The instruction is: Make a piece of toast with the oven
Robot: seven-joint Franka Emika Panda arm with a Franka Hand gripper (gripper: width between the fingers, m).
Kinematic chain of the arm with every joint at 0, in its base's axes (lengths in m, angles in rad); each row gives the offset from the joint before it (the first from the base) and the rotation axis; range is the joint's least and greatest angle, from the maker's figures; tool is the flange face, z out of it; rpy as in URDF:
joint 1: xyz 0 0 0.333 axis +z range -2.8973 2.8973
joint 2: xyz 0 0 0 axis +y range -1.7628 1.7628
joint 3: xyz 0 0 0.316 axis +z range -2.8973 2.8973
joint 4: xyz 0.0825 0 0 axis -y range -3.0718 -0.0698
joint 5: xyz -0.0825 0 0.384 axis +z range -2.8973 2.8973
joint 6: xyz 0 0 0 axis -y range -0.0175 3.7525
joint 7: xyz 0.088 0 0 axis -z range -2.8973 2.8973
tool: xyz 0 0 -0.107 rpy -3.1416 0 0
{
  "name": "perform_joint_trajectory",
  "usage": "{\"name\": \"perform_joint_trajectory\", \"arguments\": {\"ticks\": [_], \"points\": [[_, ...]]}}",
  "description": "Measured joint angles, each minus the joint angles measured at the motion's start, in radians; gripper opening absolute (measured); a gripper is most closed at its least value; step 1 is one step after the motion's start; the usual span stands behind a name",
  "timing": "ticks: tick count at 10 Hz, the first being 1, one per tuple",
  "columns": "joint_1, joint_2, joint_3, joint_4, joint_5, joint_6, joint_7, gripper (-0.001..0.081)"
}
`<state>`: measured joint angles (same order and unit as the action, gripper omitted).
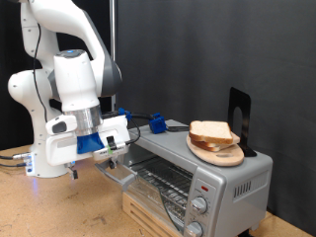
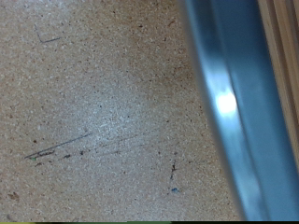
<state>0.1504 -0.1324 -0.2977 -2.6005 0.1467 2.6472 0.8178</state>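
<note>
Silver sheet-metal toaster oven [image 1: 202, 180], small countertop type, sits on a wooden block at the exterior view's lower right; glass-fronted door looks dropped open, wire rack showing inside, two round knobs on the front panel. On the oven roof: round wooden plate [image 1: 219, 150] carrying two stacked pieces of toast [image 1: 210, 131], roughly square slices of pale white bread with tan-brown crust, lying flat and untouched. Not yet in the oven.

White robot arm's tool [image 1: 117, 150] hangs low at the door's outer edge, well apart from the bread. Fingers small and partly hidden, but spread wide apart. Wrist view shows only speckled particle-board counter [image 2: 93, 103] and a blurred grey metal edge, probably the door lip [image 2: 229, 112]; no fingertips visible, nothing seen pinched.

Handling judgement: each slice is light, soft, compressible, crumbly. Best taken by opposite crust edges, gently; a hard squeeze would dent or tear the crumb.
</note>
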Motion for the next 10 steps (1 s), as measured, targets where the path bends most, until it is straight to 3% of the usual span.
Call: {"name": "perform_joint_trajectory", "arguments": {"ticks": [5,10], "points": [[-0.016,-0.006,-0.005,-0.015,-0.014,-0.009,-0.005,0.0808],[-0.066,0.039,-0.007,-0.025,-0.158,0.056,0.105,0.0808]]}}
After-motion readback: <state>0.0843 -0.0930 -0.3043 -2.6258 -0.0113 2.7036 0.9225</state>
